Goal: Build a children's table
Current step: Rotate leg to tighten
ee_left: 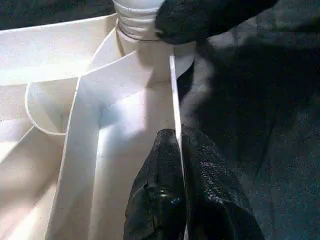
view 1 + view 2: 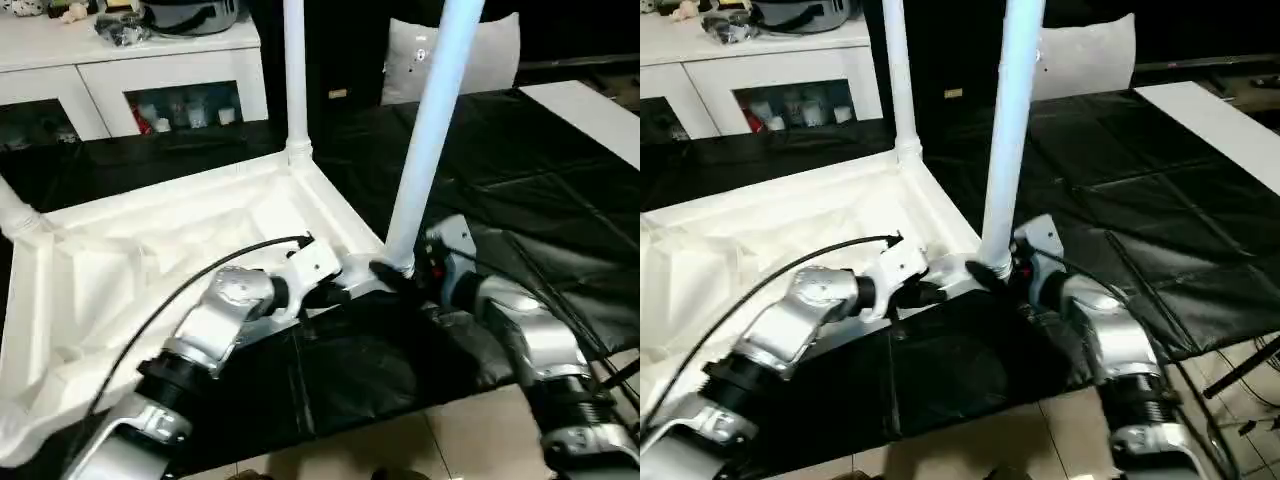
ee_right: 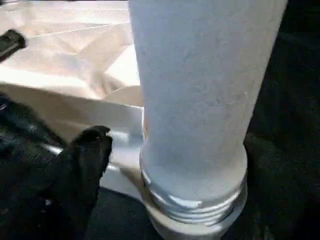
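While the left gripper [image 1: 177, 150] pinches the upturned tabletop's [image 2: 150, 260] near-right rim and the right gripper's [image 2: 395, 272] fingers spread around the leg [image 2: 430, 130], exposed threads hint it could topple, half-screwed.

No readable text, label, brand or number — none anywhere
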You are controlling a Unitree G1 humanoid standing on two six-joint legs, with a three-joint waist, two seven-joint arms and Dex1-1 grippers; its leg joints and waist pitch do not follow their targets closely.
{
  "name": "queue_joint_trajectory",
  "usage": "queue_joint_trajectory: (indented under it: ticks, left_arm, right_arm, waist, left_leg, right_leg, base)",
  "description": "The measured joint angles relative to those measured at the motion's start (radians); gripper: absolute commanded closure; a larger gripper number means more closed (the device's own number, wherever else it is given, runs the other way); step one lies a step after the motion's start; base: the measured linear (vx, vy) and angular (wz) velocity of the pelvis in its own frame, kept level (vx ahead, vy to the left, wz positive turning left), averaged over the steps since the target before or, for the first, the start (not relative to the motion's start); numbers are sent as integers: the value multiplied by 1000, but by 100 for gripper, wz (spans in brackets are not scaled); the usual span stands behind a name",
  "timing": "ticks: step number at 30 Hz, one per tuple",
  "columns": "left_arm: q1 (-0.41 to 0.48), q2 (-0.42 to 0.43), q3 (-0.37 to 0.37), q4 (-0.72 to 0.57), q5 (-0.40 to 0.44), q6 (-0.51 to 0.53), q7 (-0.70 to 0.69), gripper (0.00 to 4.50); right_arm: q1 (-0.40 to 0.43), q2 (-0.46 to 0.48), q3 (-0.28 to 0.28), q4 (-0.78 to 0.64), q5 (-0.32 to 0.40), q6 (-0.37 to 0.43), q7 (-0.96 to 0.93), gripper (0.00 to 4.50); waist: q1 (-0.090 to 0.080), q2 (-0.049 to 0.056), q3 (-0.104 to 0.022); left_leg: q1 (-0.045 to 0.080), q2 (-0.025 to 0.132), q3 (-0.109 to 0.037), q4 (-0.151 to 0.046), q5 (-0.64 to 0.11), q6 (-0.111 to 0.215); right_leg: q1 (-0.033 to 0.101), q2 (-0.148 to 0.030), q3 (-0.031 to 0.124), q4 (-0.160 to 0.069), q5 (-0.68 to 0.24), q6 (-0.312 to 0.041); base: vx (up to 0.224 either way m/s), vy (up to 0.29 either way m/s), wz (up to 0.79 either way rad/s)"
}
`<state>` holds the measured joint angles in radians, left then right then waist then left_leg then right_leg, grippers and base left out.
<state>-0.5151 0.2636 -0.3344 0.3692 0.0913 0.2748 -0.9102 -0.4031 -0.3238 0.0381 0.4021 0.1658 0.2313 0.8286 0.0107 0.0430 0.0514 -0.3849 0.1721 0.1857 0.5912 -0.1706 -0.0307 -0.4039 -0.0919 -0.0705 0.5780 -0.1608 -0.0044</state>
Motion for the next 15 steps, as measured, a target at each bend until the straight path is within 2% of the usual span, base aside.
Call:
queue_joint_trajectory:
  ticks: [4, 7, 12, 15]
  left_arm:
    - [-6, 50, -14, 19, -3, -82, -73, 450]
    - [-10, 91, -25, 42, -22, -148, -154, 450]
    - [-30, 139, -57, 66, -27, -226, -264, 450]
    - [-44, 167, -76, 81, -28, -274, -332, 450]
  right_arm:
    - [6, -77, 29, -6, 11, -49, 131, 4]
    - [6, -135, 50, -5, -2, -87, 214, 4]
    - [5, -168, 70, -5, 3, -119, 334, 4]
    - [1, -187, 87, -5, 24, -135, 391, 4]
  waist:
    - [19, 0, 0]
    - [27, 0, 0]
    - [48, 0, 0]
    - [55, 0, 0]
  left_leg:
    - [0, 1, 0, -2, 0, 0]
    - [0, 1, 0, -3, 0, 0]
    - [0, 1, 0, -3, 0, 0]
    - [0, 1, 0, -2, 0, 0]
  right_leg:
    - [0, 1, -1, 1, 3, -3]
    - [0, 1, -1, 1, 4, -5]
    - [0, 1, -1, 1, 4, -5]
    - [1, 1, 0, 1, 4, -5]
  base:
    - [0, 0, 0]
    - [0, 0, 0]
    - [0, 0, 0]
    - [0, 0, 0]
